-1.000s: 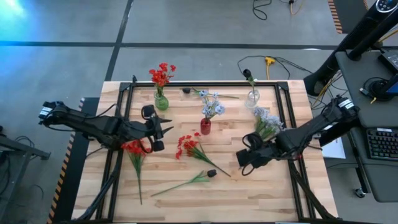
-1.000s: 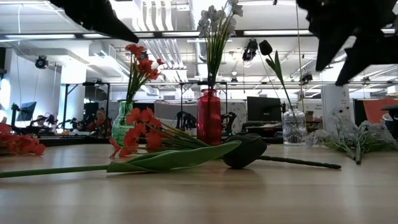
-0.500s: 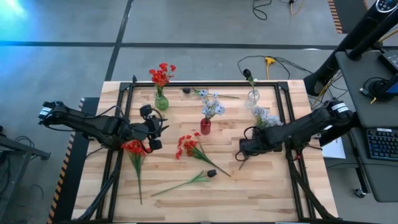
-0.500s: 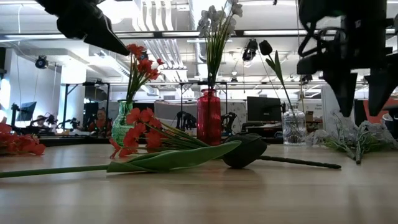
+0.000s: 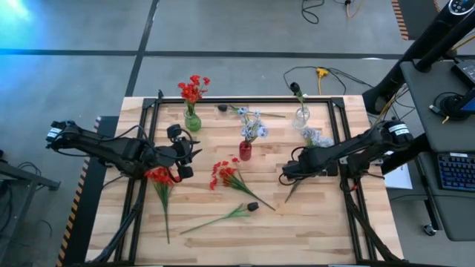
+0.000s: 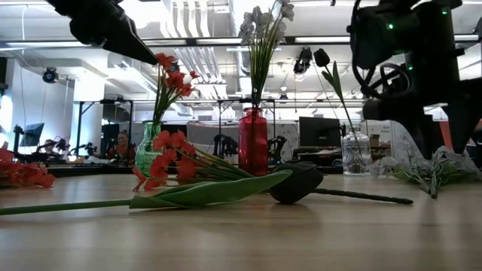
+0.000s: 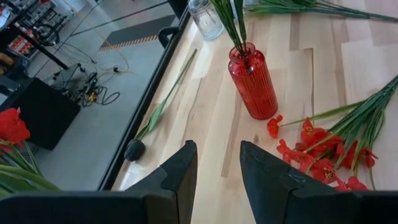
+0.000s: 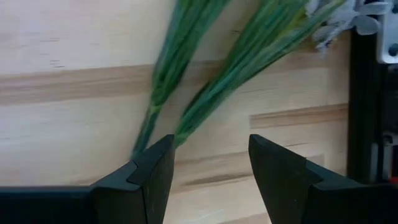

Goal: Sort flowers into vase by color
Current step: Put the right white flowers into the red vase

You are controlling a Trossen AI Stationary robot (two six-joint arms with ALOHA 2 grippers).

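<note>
pale-blue flowers (image 5: 318, 139) flat, thin green stalks | my right gripper (image 8: 207, 163) spread over stalks (table's right rail near) | my left gripper (image 7: 217, 165) parted, bare wood below

Around the ribbed red glass vase (image 5: 245, 151) holding pale blue-white flowers (image 5: 252, 123), loose red-bloomed stems (image 5: 225, 174) lay beside it, a dark-budded green stem (image 5: 223, 217) farther off, and a pale blue bunch (image 5: 315, 142) well apart.

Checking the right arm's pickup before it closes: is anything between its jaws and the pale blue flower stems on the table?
Nothing visible. The right gripper is open directly over the pale blue flower stems, with only bare table around them.
</note>
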